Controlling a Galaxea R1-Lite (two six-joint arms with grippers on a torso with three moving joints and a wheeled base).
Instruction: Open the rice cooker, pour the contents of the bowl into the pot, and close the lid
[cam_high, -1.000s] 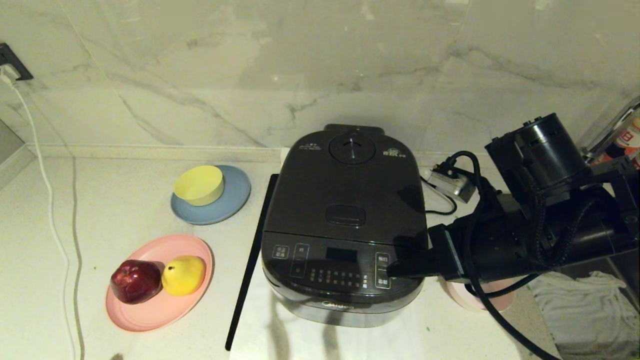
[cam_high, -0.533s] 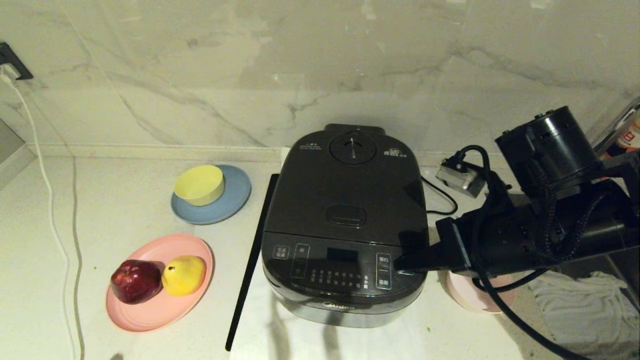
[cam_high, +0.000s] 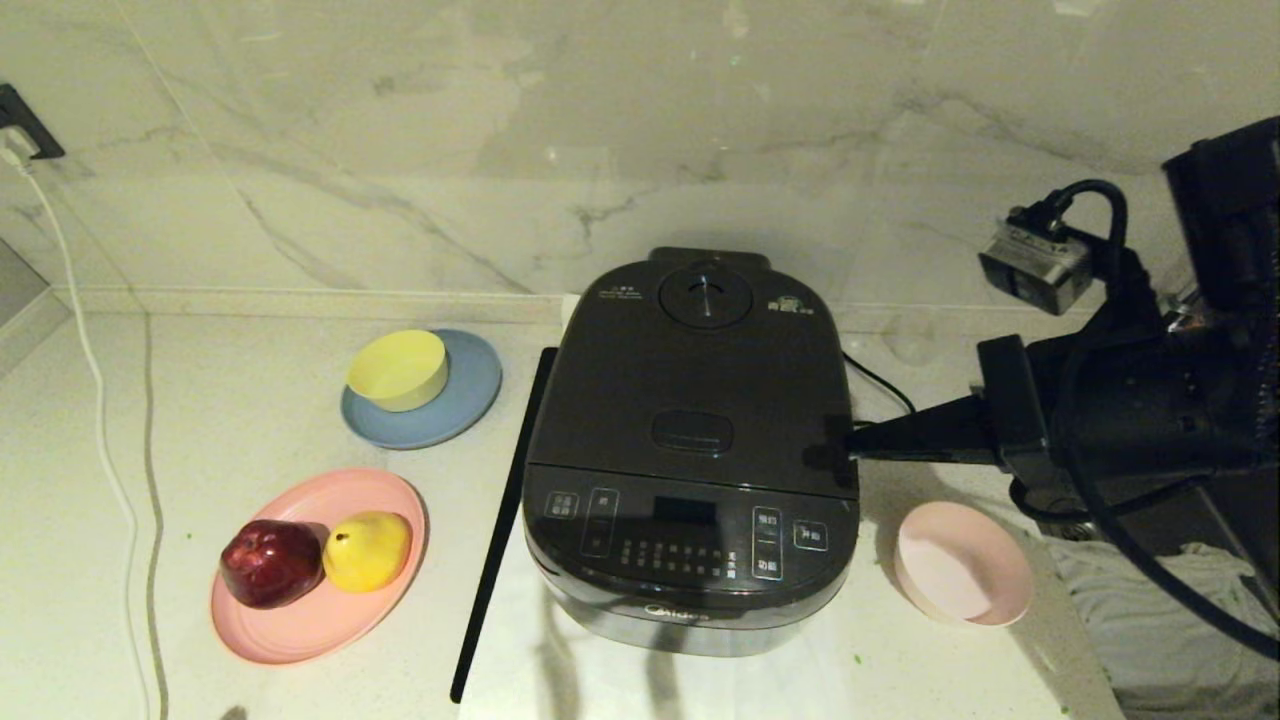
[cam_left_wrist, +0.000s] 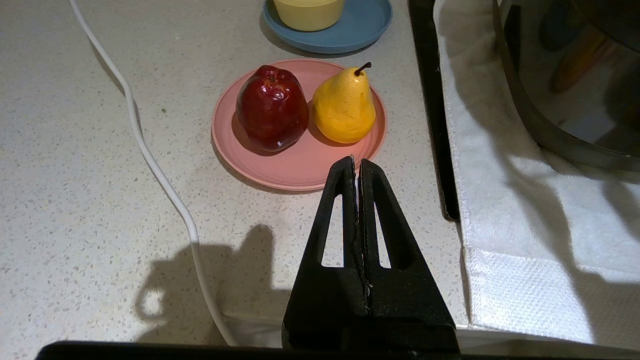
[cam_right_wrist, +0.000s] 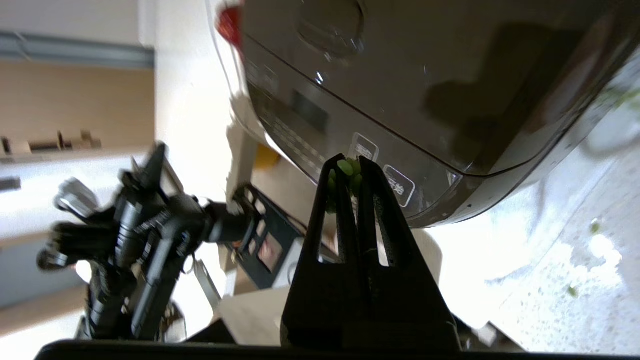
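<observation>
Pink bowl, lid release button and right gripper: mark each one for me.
pink bowl (cam_high: 960, 575), head view, on its pale inside.
lid release button (cam_high: 691, 433), head view, on the oblong button's middle.
right gripper (cam_high: 855, 442), head view, at the shut fingertips.

Your right gripper (cam_high: 858, 441), jaws pressed together with small green bits stuck at the tips, has pulled away from the front button panel of the dark grey squarish rice cooker (cam_high: 690, 450) and now points at the right edge of its closed lid. The arm behind it has swung up and back toward the right. That move has uncovered the small pale pink round bowl (cam_high: 962, 563), which you can now see whole on the counter.
</observation>
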